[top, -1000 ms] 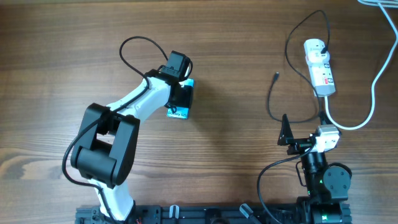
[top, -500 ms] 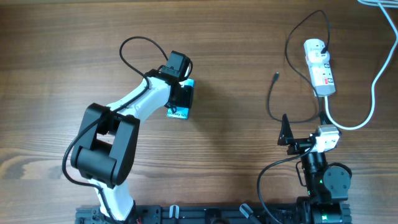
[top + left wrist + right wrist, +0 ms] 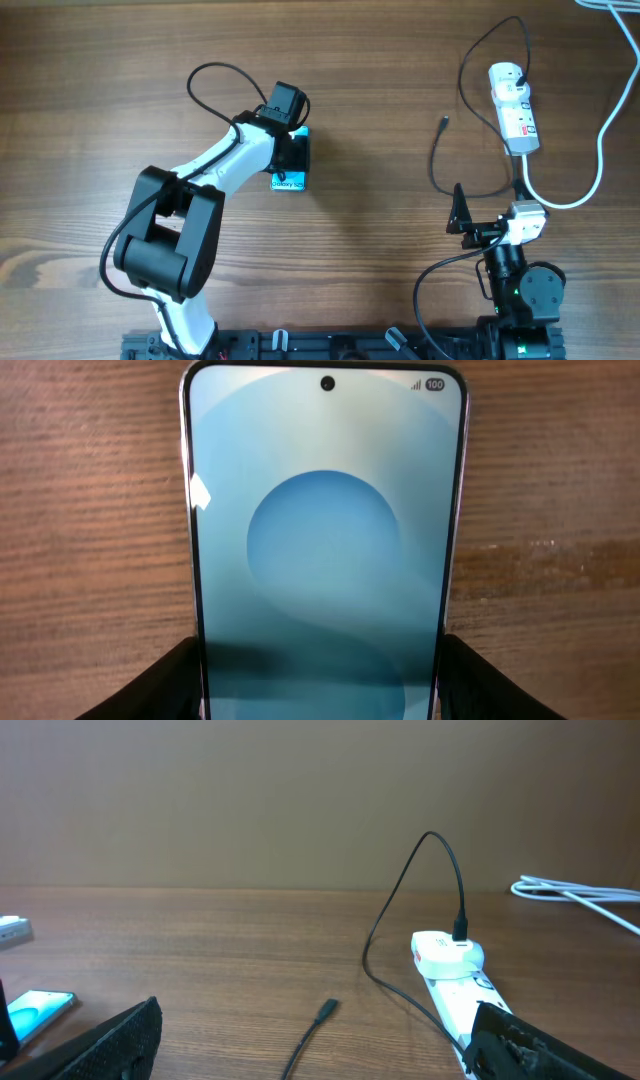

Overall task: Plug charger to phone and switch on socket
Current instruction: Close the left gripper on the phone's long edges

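Note:
The phone [image 3: 288, 180] lies on the wooden table left of centre, its cyan screen up. It fills the left wrist view [image 3: 325, 560]. My left gripper [image 3: 290, 152] straddles it, with both black fingers [image 3: 320, 670] against its long edges. The charger's black cable runs from a white adapter [image 3: 505, 73] in the socket [image 3: 517, 120] to a loose plug tip [image 3: 444, 123] lying on the table. My right gripper [image 3: 488, 207] is open and empty below the socket. The plug tip [image 3: 325, 1009] and socket [image 3: 455, 1005] lie ahead of its jaws [image 3: 320, 1045].
A thick white lead [image 3: 600, 150] curves from the socket to the table's far right corner. The left arm's own black cable loops above the phone [image 3: 215, 75]. The arm bases stand at the front edge.
The phone and my left gripper have barely shifted. The right arm has not moved.

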Motion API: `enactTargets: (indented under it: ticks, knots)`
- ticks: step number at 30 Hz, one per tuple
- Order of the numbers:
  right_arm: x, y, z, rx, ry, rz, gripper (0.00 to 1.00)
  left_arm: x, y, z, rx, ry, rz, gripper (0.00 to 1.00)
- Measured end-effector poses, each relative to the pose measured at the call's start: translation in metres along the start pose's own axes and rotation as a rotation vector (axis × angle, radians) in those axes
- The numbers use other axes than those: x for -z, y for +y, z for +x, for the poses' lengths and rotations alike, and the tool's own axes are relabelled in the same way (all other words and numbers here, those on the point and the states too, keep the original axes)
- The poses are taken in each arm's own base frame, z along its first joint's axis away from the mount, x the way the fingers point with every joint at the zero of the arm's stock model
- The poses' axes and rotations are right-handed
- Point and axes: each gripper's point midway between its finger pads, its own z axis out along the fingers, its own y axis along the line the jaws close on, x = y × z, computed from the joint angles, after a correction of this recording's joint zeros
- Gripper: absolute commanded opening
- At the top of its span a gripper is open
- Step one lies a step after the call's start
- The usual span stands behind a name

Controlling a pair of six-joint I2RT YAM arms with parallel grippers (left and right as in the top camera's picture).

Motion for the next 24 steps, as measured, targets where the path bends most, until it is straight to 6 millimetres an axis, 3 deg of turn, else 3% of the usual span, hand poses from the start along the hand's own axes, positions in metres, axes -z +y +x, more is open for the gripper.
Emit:
enactTargets:
  ticks: [6, 24]
  knots:
    - [0.0000, 0.0000, 0.0000, 0.000, 0.000, 0.000, 1.00, 0.0011, 0.0010, 0.0009, 0.206, 0.007, -0.007, 0.24]
    - [0.0000, 0.0000, 0.0000, 0.000, 0.000, 0.000, 0.99, 0.0013, 0.0013, 0.0000, 0.257, 0.003, -0.010, 0.24]
